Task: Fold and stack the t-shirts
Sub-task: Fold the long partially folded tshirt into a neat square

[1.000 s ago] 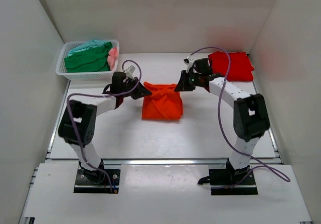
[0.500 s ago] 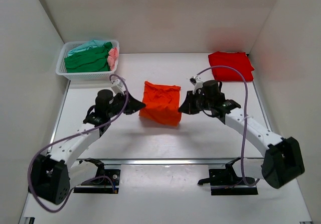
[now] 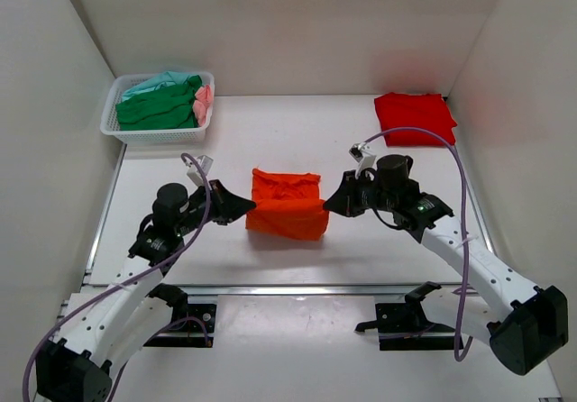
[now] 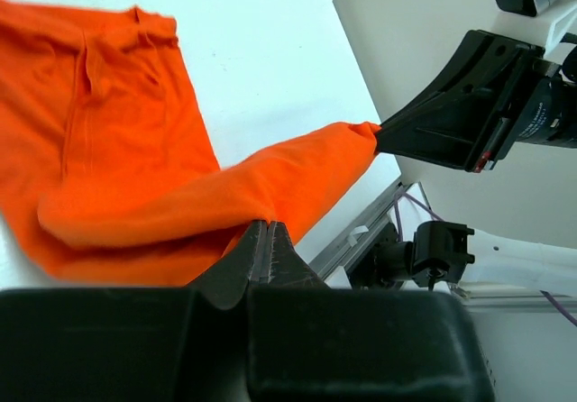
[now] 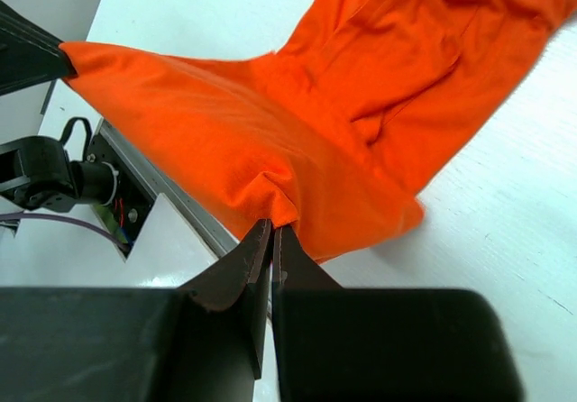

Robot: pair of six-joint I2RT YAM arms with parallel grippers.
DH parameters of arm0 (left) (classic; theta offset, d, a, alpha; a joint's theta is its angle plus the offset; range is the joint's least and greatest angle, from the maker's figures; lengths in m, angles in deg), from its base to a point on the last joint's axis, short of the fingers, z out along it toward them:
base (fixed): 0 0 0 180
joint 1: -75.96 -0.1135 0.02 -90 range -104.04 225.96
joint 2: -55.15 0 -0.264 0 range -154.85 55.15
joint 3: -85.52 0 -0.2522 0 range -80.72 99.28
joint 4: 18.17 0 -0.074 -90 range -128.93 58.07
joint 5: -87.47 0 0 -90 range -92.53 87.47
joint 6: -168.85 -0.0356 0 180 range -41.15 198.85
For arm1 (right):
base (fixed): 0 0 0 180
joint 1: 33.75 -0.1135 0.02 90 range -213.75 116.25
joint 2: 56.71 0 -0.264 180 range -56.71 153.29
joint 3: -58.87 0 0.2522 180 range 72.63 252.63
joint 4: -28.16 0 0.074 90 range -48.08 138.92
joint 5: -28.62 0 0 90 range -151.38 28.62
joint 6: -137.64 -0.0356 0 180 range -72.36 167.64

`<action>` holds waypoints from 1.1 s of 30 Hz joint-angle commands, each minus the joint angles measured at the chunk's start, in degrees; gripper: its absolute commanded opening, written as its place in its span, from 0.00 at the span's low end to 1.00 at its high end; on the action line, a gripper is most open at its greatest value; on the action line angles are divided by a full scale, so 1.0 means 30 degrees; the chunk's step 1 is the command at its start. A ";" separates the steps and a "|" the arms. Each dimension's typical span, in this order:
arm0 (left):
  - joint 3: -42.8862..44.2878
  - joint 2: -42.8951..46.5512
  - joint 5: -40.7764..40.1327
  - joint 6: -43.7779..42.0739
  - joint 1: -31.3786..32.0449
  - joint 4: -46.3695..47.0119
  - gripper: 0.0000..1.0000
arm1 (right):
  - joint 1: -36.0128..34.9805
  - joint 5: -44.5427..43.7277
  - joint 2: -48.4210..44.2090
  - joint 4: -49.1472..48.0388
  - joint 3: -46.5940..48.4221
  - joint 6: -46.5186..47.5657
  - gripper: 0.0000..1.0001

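A bright orange t-shirt (image 3: 287, 204) lies partly folded at the middle of the table. My left gripper (image 3: 251, 205) is shut on its left near corner (image 4: 261, 213). My right gripper (image 3: 326, 205) is shut on its right near corner (image 5: 279, 205). Between them the held edge is stretched tight and raised over the rest of the shirt. A deeper red t-shirt (image 3: 415, 117) lies folded at the back right. Green (image 3: 160, 107), teal (image 3: 158, 82) and pink (image 3: 204, 101) t-shirts sit bunched in the basket.
A white mesh basket (image 3: 117, 132) stands at the back left corner. White walls close in the table on the left, back and right. A metal rail (image 3: 288, 287) runs along the table's near edge, with the arm bases in front of it.
Both grippers have pulled the orange shirt's edge from the far side toward the near side, doubling it over. The arms have swung up and back toward their bases.
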 commanded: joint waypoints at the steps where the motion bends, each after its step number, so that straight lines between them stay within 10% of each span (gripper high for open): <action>1: 0.0113 -0.0170 0.0291 0.0282 -0.0228 -0.0123 0.00 | -0.0164 0.0344 0.0171 0.0072 0.1050 -0.0010 0.00; 13: 0.1930 -0.5410 0.0377 -0.0481 -0.1574 0.2982 0.00 | 0.2410 0.2509 0.4125 -0.1128 0.3043 0.0928 0.00; 28: 0.6411 -1.5638 -0.1490 -0.2296 -0.3655 0.6029 0.00 | 0.3616 0.2574 1.6362 -0.0954 1.2790 0.4059 0.00; 29: 0.6501 -1.6251 -0.1814 -0.2268 -0.3743 0.6234 0.08 | 0.3440 0.1845 1.6838 -0.0721 1.3468 0.4266 0.00; 31: 0.6705 -1.7219 -0.3013 -0.1977 -0.4326 0.7169 0.63 | 0.3409 0.0028 1.8447 -0.0397 1.5400 0.4531 0.32; 33: 0.6852 -1.7602 -0.3340 -0.1713 -0.4562 0.7551 0.59 | 0.3700 -0.1089 1.8834 -0.0366 1.5991 0.4533 0.49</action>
